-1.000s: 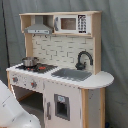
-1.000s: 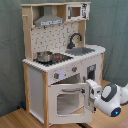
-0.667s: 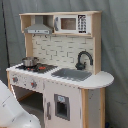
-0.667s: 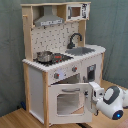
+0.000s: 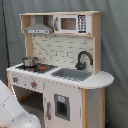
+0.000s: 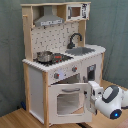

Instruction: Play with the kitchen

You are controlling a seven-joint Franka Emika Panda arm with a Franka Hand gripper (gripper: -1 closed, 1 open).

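- The kitchen [image 6: 60,60] stands upright on a wooden floor [image 6: 15,119] against a grey-green backdrop [image 6: 10,50]; it fills most of both exterior views.
- Up top: hood [image 5: 39,27] and, beside it, the small microwave [image 5: 72,23].
- Counter level: a metal pot [image 5: 30,61] sits on the black-red stovetop [image 5: 39,67]; the grey sink [image 5: 72,74] lies beside it, with the black faucet [image 5: 83,59] arching at its back.
- Knobs [image 6: 65,73] run along the front panel under the stovetop.
- In the second exterior view the oven door [image 6: 70,101] is swung open, hanging out from the cabinet front.
- My arm's white wrist housing [image 6: 112,100] is low at the second exterior view's right, with my gripper [image 6: 94,98] right at the free edge of the oven door.
- Whether my fingers are spread or closed on the door edge I cannot tell.
- In the first exterior view my arm [image 5: 12,112] shows as a white bulk at the lower left.
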